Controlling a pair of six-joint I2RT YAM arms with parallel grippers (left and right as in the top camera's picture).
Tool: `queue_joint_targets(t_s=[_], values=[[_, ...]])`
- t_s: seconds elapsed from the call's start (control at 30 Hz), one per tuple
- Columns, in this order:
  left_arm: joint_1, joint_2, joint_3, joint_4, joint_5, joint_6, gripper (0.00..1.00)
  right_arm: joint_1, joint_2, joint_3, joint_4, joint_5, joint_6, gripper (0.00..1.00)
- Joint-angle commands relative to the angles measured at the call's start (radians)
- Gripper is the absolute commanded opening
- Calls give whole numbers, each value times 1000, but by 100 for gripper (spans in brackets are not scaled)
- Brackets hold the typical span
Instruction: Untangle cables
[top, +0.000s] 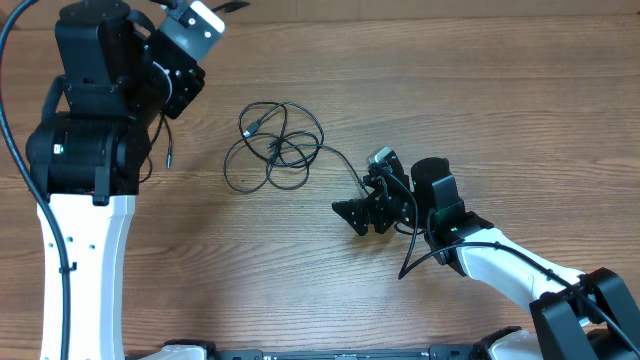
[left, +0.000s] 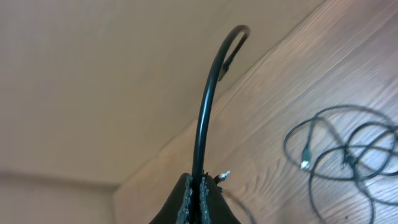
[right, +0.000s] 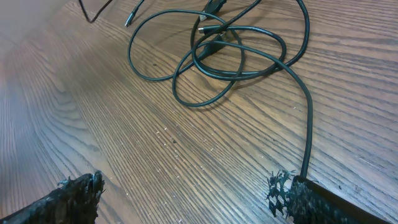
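A loose tangle of thin black cables (top: 275, 148) lies on the wooden table; it also shows in the left wrist view (left: 348, 155) and the right wrist view (right: 217, 50). My left gripper (left: 199, 190) is shut on a separate black cable (left: 204, 106) that arcs away from the jaws; from overhead this gripper (top: 163, 118) sits left of the tangle with the cable end (top: 168, 155) hanging below it. My right gripper (right: 186, 199) is wide open just right of the tangle (top: 360, 197). One strand (right: 308, 124) runs from the tangle to its right finger.
The wooden table (top: 480, 90) extends to the right and front of the tangle. The left arm's base and white column (top: 85, 230) stand at the left edge. The right arm (top: 500, 265) reaches in from the lower right.
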Motion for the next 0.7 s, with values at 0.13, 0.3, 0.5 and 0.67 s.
queue_joint_targets(t_s=[0.13, 0.3, 0.5, 0.67], values=[[16, 3, 22, -52, -241, -152, 4, 7, 3, 11, 3, -2, 3, 95], [59, 43, 21, -119, -219, -204, 4, 7, 3, 11, 0, -4, 3, 95], [78, 164, 21, -281, -136, -203, 4, 7, 3, 11, -1, -4, 3, 95], [107, 298, 21, -340, -136, -290, 4, 7, 3, 11, -5, -4, 3, 95]])
